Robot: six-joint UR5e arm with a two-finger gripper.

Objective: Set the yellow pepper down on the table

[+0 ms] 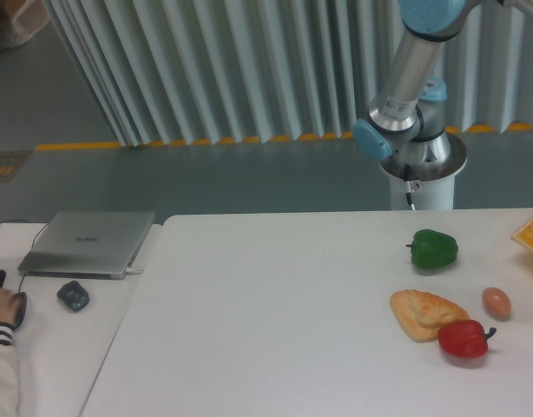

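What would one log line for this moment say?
pincer: out of view | yellow pepper: not visible | table: green pepper, red pepper, pastry, egg
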